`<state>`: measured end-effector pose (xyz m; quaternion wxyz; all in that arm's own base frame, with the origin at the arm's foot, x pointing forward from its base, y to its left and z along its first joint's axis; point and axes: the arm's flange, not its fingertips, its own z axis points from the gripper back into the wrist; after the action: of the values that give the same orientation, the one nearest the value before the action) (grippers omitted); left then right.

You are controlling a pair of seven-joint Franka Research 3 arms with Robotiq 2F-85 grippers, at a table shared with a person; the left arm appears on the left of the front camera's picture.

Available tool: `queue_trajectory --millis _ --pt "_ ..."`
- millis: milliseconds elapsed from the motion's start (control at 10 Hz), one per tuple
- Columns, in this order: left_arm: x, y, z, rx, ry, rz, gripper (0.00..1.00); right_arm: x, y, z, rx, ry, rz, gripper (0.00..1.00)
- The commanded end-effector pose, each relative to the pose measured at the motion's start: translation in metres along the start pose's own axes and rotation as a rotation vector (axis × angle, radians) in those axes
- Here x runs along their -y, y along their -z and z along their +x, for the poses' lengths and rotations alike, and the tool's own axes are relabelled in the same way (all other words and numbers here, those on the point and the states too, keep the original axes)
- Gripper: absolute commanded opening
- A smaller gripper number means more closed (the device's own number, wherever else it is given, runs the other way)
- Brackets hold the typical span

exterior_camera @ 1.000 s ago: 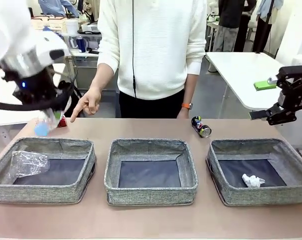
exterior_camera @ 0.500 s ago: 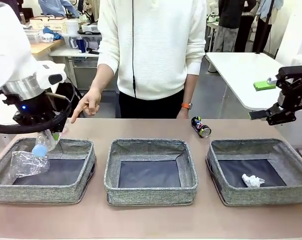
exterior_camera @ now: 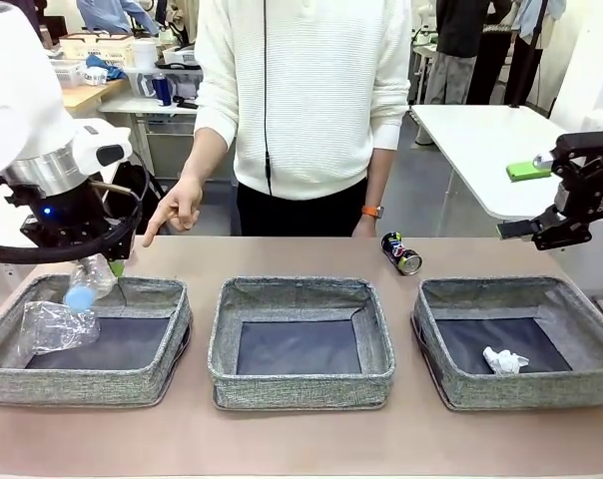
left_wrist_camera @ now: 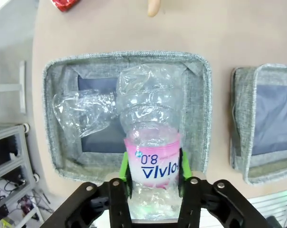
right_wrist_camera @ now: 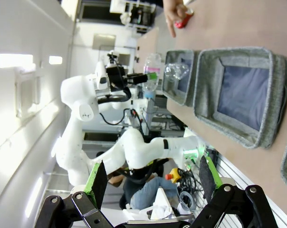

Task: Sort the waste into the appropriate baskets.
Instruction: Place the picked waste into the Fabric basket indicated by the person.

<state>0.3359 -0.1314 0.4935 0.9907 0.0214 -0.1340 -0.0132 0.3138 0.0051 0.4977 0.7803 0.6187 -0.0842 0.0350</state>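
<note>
Over the basket at the desk's left edge, the bottle is flanked by the left pincer; pinching cannot be told. The right pincer is held spread.

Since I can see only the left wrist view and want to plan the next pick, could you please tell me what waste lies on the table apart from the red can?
Observer: A dark printed can lies on its side on the table, just behind the far left corner of the right basket.
Operator: Thank you. Is anything in that basket already?
Observer: Yes, a small white paper wad lies on its dark bottom.
Operator: And is the right arm free to fetch the can?
Observer: The right arm is raised beside the table's right end, its jaws wide open with nothing between them.
</note>
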Motion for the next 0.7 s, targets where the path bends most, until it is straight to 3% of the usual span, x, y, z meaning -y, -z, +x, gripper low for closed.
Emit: queue_trajectory --millis 0,100,600 --pt "-0.002 -0.003 0.001 0.004 -0.006 -0.017 0.84 -0.002 0.001 0.001 0.007 -0.012 0.02 1.0" --pt "-0.002 -0.002 0.002 0.006 -0.015 -0.02 1.0 -0.002 0.001 0.001 0.007 -0.012 0.02 1.0" --pt "-0.002 -0.013 0.006 0.003 -0.078 -0.09 1.0 -0.002 0.001 0.001 0.007 -0.012 0.02 1.0"
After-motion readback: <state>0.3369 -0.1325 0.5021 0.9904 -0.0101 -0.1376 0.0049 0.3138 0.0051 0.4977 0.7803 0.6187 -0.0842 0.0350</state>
